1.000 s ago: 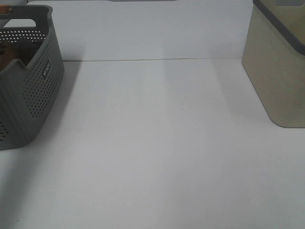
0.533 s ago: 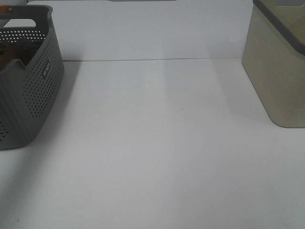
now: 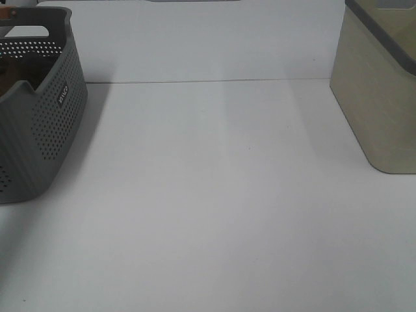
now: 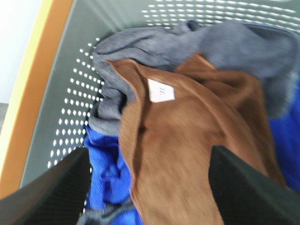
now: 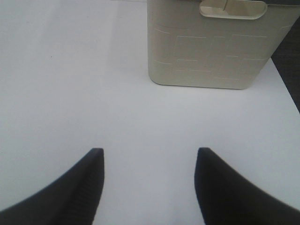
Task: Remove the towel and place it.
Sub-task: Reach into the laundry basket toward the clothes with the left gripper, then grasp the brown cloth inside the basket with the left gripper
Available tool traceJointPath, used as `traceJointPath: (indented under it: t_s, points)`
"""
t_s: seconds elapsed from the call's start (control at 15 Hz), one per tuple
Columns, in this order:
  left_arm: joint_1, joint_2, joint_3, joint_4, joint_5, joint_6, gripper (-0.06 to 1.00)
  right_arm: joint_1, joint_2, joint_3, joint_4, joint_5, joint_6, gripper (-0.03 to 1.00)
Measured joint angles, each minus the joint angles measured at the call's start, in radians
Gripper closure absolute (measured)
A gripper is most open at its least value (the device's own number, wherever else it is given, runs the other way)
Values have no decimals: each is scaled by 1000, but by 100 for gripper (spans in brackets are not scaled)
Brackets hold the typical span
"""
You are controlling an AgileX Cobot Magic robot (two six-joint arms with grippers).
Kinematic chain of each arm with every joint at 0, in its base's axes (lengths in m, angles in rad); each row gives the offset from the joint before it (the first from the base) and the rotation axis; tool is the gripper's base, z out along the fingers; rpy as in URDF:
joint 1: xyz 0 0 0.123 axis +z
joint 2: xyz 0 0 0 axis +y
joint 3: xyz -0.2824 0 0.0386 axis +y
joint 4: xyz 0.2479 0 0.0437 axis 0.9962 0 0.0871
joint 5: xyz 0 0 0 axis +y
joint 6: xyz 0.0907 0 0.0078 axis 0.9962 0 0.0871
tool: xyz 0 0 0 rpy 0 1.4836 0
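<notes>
**Left claw poised over the towel in the basket**

The towel (image 4: 187, 140) lies crumpled inside the grey basket (image 3: 45, 130), on top of a blue cloth (image 4: 105, 178) and partly over a dark grey cloth (image 4: 164, 44). Its small white tag (image 4: 161, 90) faces up near one folded edge. The left gripper (image 4: 147, 154) hangs just above it with its jaws spread wide on either side of the brown fabric, holding nothing. The right gripper (image 5: 150, 152) is also parted and empty, above the bare white table (image 3: 214, 195), facing the beige bin (image 5: 206, 51).

The towel looks soft, plush and limp, light for its bulk, and not at all fragile. It will likely sag and trail when lifted, and may drag the neighbouring cloths with it. A sound hold would be a pinch on a raised fold or ridge near the middle of the brown heap, well clear of the grey and blue fabric. A deep bite seems wiser than a thin edge, which could slip out.
</notes>
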Motion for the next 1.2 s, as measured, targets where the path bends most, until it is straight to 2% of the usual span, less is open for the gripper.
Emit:
traceJointPath:
  t_s: [0.2,0.53,0.93,1.2]
  points:
    - [41,74,-45,-6,-46,-13,26,0,0,0,0,0,0,41]
    - [43,143,-50,-3,-139,-13,26,0,0,0,0,0,0,41]
    - [43,196,-69,48,-164,-42,30,0,0,0,0,0,0,41]
    - [43,215,-72,49,-161,-60,30,0,0,0,0,0,0,41]
